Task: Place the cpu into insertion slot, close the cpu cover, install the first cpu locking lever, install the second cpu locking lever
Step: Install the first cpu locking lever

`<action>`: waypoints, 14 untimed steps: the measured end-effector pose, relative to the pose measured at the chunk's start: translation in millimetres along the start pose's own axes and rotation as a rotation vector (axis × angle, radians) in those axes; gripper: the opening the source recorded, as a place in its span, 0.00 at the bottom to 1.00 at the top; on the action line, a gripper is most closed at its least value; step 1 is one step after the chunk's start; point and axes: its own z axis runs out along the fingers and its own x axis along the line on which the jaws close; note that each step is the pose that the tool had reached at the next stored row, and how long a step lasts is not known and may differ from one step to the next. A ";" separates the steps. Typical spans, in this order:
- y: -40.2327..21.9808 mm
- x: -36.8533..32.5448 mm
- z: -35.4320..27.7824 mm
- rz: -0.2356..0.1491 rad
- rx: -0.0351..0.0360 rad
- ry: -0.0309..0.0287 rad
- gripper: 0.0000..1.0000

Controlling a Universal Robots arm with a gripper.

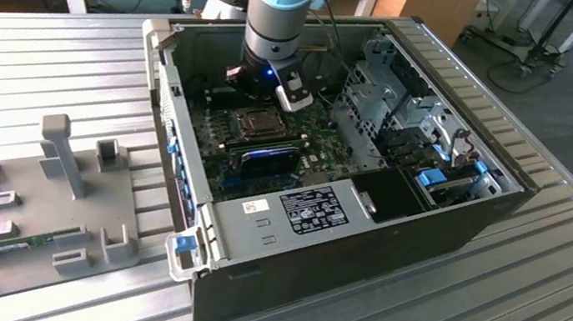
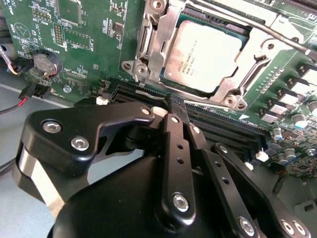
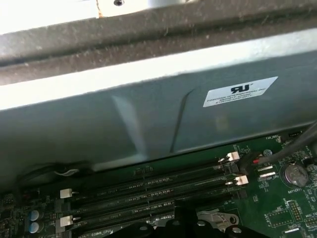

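Cpu [image 2: 205,57] seated in insertion slot [image 1: 258,125], cpu cover [image 2: 157,42] down around it. Gripper [image 2: 174,106] fingers pinched shut, empty, over memory slots [image 2: 218,126] at 6 o'clock of socket. Likely lever step in hand; needs catching lever [image 2: 267,30].

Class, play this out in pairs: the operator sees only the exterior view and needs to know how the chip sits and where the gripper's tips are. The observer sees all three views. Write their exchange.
Operator: From above I just see a dark square under the arm. Is the chip seated?
Observer: Yes. In the second wrist view the chip lies flat on the green board, with the metal cover frame down around its edges.
Operator: And the gripper's tips?
Observer: The gripper is shut with nothing in it, over the long black memory slots beside the chip.
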 end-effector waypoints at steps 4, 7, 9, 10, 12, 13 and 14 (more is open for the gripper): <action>2.5 -0.4 -7.1 0.000 0.0004 0.0000 0.11; 5.3 -0.8 -15.0 0.000 0.0008 -0.0001 0.11; 7.3 -1.1 -20.4 0.000 0.0007 -0.0002 0.11; 8.2 -1.2 -23.0 0.000 0.0008 -0.0001 0.11; 9.6 -1.5 -27.0 0.000 0.0008 -0.0001 0.11; 9.8 -1.5 -27.6 0.000 0.0010 -0.0001 0.11; 9.8 -1.5 -27.5 0.000 0.0015 -0.0005 0.11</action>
